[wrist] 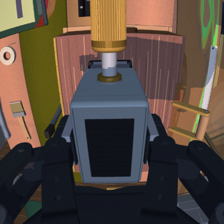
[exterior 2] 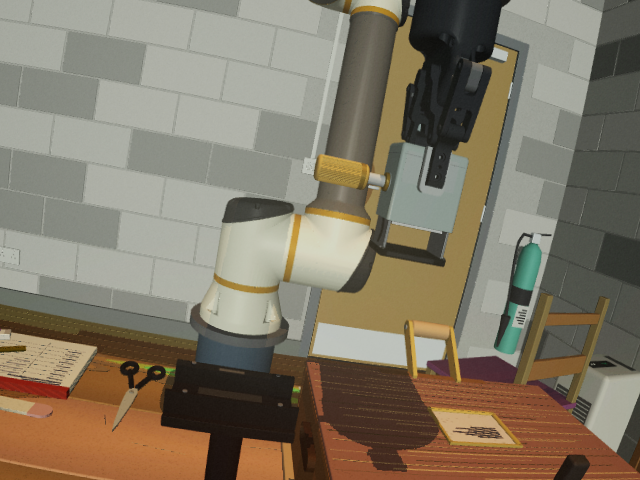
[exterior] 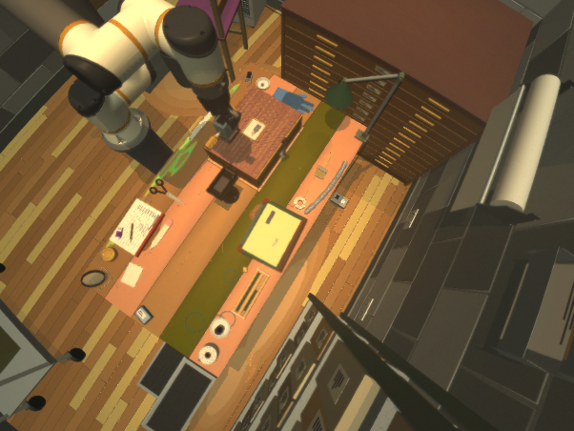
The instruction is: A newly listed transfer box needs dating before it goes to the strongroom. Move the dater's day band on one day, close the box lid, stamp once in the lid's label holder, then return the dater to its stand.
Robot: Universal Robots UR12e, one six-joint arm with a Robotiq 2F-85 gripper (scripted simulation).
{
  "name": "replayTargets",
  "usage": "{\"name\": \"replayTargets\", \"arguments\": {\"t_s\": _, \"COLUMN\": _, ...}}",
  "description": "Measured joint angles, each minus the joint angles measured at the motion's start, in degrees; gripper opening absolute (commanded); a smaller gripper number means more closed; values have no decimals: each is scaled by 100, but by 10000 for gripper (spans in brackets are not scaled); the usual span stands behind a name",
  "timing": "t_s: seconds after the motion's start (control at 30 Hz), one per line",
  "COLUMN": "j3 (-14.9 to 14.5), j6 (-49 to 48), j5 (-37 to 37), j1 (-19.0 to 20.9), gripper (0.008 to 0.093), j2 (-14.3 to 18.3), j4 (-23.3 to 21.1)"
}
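Observation:
The grey dater (exterior 2: 421,188) with its ribbed yellow knob (exterior 2: 342,172) is held by its body in my closed gripper (exterior 2: 439,155), high above the closed wooden transfer box (exterior 2: 455,429). In the wrist camera the dater (wrist: 109,126) fills the middle and its knob (wrist: 108,25) points away from me. The box lid (exterior: 255,136) is down, and its framed label holder (exterior 2: 475,428) sits on top, to the right of the dater's shadow. The black dater stand (exterior 2: 231,400) is empty beside the box's near end. The dater's black base frame (exterior 2: 411,253) hangs level.
A yellow tray (exterior: 271,234) lies further along the green mat. Scissors (exterior 2: 135,385) and a ledger (exterior 2: 41,364) lie on the bench left of the stand. The box's handle (exterior 2: 431,349) stands up at its far edge. A desk lamp (exterior: 367,102) reaches over the bench.

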Motion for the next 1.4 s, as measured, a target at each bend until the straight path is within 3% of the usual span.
{"name": "replayTargets", "arguments": {"t_s": 0.37, "j3": -104, "j6": 805, "j5": 0, "j1": 806, "gripper": 80, "j2": 121, "j4": -17}}
{"name": "replayTargets", "arguments": {"t_s": 0.63, "j3": -186, "j6": 1175, "j5": 0, "j1": 1175, "gripper": 80, "j2": 215, "j4": -29}}
{"name": "replayTargets", "arguments": {"t_s": 1.4, "j3": -188, "j6": 1318, "j5": -1, "j1": 1316, "gripper": 80, "j2": 266, "j4": -80}}
